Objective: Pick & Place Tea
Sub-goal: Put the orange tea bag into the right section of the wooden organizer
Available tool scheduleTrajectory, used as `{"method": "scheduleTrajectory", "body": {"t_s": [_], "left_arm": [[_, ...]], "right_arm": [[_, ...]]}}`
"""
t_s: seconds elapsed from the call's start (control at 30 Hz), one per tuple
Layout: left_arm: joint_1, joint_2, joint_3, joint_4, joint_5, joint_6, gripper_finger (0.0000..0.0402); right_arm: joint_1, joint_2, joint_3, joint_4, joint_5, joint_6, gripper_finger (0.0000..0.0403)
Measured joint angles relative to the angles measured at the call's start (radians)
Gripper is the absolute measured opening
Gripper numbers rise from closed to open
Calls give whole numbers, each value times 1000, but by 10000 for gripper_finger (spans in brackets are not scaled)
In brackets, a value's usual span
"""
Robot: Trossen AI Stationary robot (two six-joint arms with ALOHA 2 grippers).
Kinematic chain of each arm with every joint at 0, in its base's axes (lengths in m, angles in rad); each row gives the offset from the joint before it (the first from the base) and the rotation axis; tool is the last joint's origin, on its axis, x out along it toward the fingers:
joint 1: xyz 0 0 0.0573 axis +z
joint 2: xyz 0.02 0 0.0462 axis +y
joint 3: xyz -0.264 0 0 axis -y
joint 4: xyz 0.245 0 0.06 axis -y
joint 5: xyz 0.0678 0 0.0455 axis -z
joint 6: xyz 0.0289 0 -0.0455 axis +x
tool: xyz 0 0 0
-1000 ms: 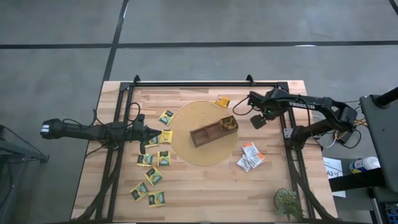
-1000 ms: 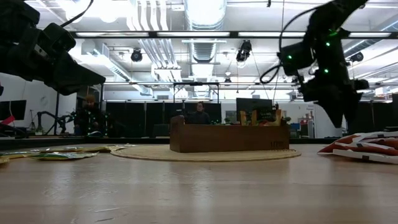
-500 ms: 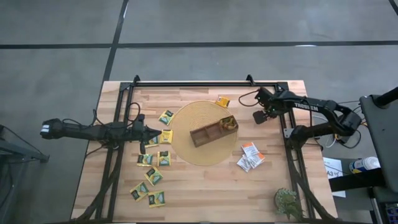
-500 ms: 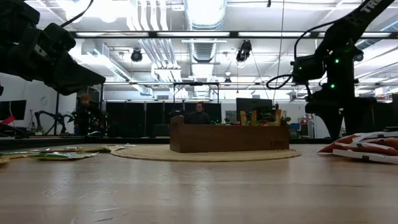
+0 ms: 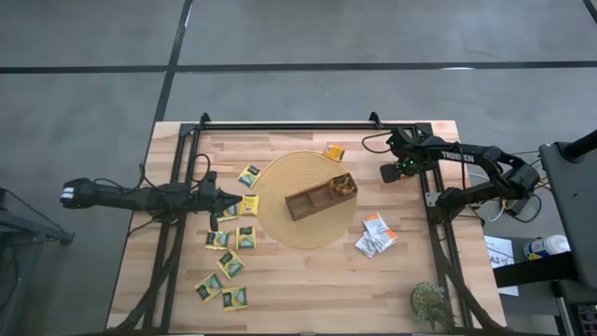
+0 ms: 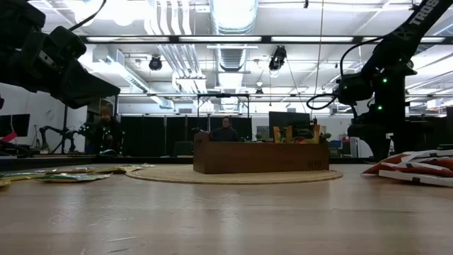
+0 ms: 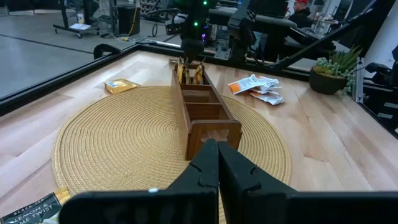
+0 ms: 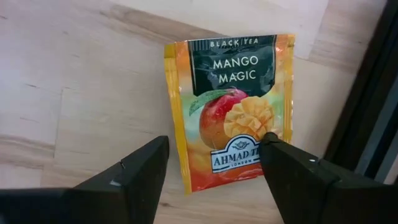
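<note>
A: Where's the wooden tray?
B: On the round mat, mid-table. Loose packets lie left of the mat, another pile lies to its right.
A: Plant?
B: Near-right table corner.

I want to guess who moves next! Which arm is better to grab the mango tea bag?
The right. Its end effector hangs open over the mango tea bag, one finger on each side. The left end effector is shut, to the left of the mat.

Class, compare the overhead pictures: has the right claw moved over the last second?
Yes. The right claw has swung slightly away from the tray, toward the table's right rail, with a packet between its open fingers.
</note>
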State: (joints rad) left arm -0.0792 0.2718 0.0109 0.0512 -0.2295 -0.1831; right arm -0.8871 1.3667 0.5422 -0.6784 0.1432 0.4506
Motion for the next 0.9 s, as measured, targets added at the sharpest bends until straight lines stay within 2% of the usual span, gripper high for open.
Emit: {"method": "scheduleTrajectory", "body": {"t_s": [0.3,0.57,0.67,0.8,0.9], "left_arm": [[0,0,0,0,0,0,0],[0,0,0,0,0,0,0],[0,0,0,0,0,0,0],[0,0,0,0,0,0,0],[0,0,0,0,0,0,0]], "right_arm": [[-2,-60,9,16,-11,14,158],[32,-62,9,10,-11,-2,52],[84,-65,10,10,-12,12,19],[203,-73,9,21,-5,72,15],[319,-85,8,46,39,141,14]]}}
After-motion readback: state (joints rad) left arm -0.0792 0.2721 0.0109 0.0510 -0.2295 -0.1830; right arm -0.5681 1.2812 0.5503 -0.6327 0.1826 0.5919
